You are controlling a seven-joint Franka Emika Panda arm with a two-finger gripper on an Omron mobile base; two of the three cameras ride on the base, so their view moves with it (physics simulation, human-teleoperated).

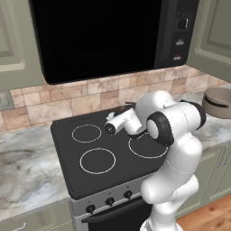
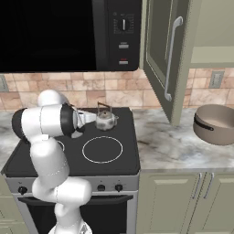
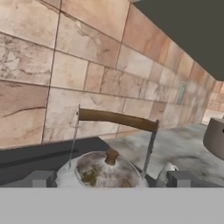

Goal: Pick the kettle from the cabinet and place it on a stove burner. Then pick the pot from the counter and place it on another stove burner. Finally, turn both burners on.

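Note:
The small silver kettle [image 2: 105, 120] with its brown arched handle stands upright on the back right part of the black cooktop [image 2: 73, 157]. In the hand view the kettle [image 3: 105, 169] sits low between my two fingertips [image 3: 42, 178], its handle arching above the lid. My gripper [image 3: 110, 179] is open and straddles the kettle's body; from the right base it reaches in from the kettle's left [image 2: 93, 118]. The taupe pot [image 2: 215, 123] rests on the marbled counter [image 2: 169, 146] to the right of the stove. The cabinet door [image 2: 162, 59] hangs open above the counter.
A black microwave [image 1: 103, 36] hangs low over the cooktop [image 1: 67, 180]. White burner rings [image 1: 97, 160] mark the free front burners. Knobs [image 1: 109, 201] line the stove's front panel. My own arm [image 1: 176, 131] covers the cooktop's right side in the left base view.

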